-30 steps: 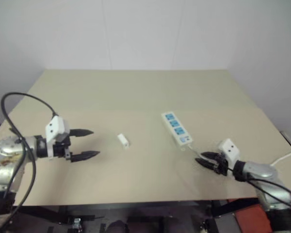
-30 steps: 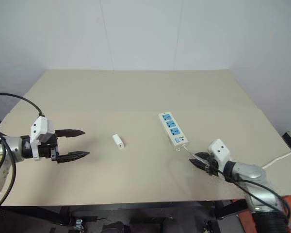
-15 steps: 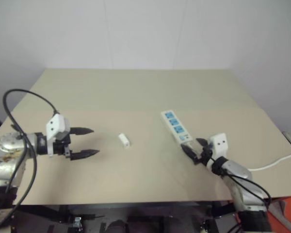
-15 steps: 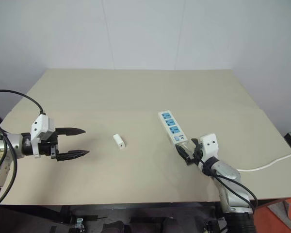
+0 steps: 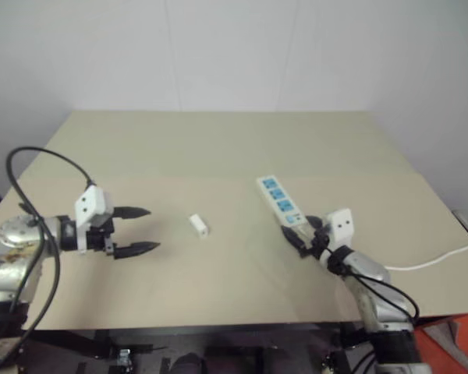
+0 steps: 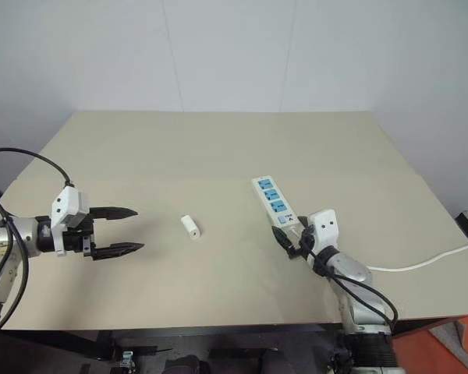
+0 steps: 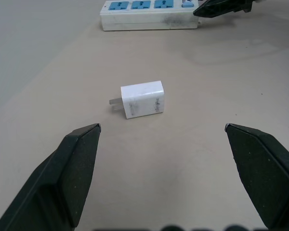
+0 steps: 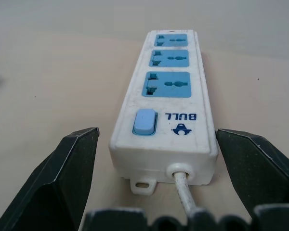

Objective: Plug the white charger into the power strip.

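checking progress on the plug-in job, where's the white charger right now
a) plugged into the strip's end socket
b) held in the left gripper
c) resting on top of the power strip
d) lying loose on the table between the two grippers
d: the white charger lies on its side on the table, prongs bare, ahead of the open left gripper and apart from the power strip, whose cord end sits between the open right gripper fingers.

Even, bright light — soft shadows (slightly hazy).
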Robot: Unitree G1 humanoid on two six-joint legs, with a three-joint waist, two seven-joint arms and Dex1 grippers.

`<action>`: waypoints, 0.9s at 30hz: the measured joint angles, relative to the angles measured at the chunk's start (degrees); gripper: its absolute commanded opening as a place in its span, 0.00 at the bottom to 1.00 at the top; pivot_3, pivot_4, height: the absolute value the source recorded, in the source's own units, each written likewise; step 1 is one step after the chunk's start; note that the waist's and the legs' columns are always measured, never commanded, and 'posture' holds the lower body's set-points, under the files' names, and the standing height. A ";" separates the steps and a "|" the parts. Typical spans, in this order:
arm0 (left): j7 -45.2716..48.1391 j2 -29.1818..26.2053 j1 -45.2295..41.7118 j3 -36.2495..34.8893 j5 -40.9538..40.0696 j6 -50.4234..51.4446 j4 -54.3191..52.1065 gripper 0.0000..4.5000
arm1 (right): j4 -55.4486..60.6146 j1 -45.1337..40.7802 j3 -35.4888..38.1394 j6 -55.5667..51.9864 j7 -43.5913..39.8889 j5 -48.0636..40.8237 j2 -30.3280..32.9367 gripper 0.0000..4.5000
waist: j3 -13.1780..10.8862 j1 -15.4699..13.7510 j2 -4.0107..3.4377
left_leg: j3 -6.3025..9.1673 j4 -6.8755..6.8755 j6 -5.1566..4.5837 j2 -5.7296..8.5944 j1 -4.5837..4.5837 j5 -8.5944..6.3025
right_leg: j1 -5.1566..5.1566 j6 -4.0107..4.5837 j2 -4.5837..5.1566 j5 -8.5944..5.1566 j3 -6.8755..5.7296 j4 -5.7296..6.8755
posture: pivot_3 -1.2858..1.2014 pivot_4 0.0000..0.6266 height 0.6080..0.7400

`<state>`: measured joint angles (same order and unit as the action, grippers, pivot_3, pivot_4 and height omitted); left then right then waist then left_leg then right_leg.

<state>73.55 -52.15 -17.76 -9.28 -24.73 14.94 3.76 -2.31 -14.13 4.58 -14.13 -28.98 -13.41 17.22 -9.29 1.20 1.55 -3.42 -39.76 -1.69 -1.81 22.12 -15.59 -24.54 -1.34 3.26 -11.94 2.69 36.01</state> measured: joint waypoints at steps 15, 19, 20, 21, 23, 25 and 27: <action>-0.71 0.15 -0.08 0.00 0.01 -0.16 -0.02 1.00 | -5.78 -1.64 -1.38 4.20 4.99 2.70 -3.52 1.00 | 0.00 0.17 0.00 | 0.01 0.00 0.00 -0.01 -0.02 0.00 | 0.00 0.01 0.01 0.00 0.00 0.01 | 0.52 0.24 1.00; -0.90 0.81 -0.61 0.00 -0.03 -0.21 -0.02 1.00 | -7.45 -2.81 -1.08 5.03 5.61 2.43 -4.56 0.86 | 0.00 0.51 0.00 | 0.02 0.00 0.00 -0.01 -0.04 0.00 | 0.03 0.01 0.00 0.01 0.00 0.02 | 0.52 0.24 1.00; -0.93 1.05 -0.82 0.00 -0.07 -0.21 -0.05 1.00 | -7.62 -2.94 -1.00 5.19 5.81 2.36 -4.74 0.79 | 0.00 0.63 0.00 | 0.03 0.00 0.00 -0.02 -0.03 0.00 | 0.03 0.01 0.00 0.01 0.00 0.02 | 0.52 0.24 1.00; -0.95 1.25 -1.09 0.00 -0.09 -0.21 -0.09 1.00 | -7.90 -3.07 -1.01 5.52 5.80 2.35 -4.72 0.76 | 0.00 0.75 0.00 | 0.04 0.00 0.00 -0.02 -0.03 0.00 | 0.04 0.00 0.01 0.01 0.00 0.01 | 0.52 0.24 1.00; -0.95 1.65 -1.99 0.06 -0.11 -0.16 -0.46 1.00 | -8.36 -3.11 -1.04 6.16 5.80 2.38 -4.71 0.76 | 0.00 1.00 0.01 | 0.06 0.00 0.00 -0.02 -0.03 0.00 | 0.04 0.01 0.01 0.01 0.00 0.01 | 0.52 0.24 1.00; -0.70 1.68 -4.12 1.13 0.23 -0.18 -0.57 1.00 | -8.55 -3.12 -1.04 6.25 5.83 2.49 -4.59 0.76 | 0.01 1.00 0.02 | 0.07 -0.01 0.00 0.00 -0.06 0.00 | 0.10 0.00 0.01 0.01 -0.01 0.02 | 0.52 0.24 1.00; 0.64 1.44 -8.76 4.63 2.65 -1.01 -0.27 1.00 | -8.76 -3.15 -1.13 6.32 5.67 2.72 -4.20 0.76 | 0.01 0.77 0.04 | 0.08 -0.04 0.01 0.07 -0.09 0.01 | 0.19 0.00 0.01 0.01 -0.06 0.00 | 0.52 0.24 1.00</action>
<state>74.19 -50.71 -26.52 -4.65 -22.08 13.93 3.48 -11.07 -17.28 3.45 -7.81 -23.31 -10.69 13.03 -9.28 1.97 1.59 -3.35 -39.80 -1.68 -1.74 22.03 -15.58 -24.35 -1.34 3.27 -11.93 2.63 36.02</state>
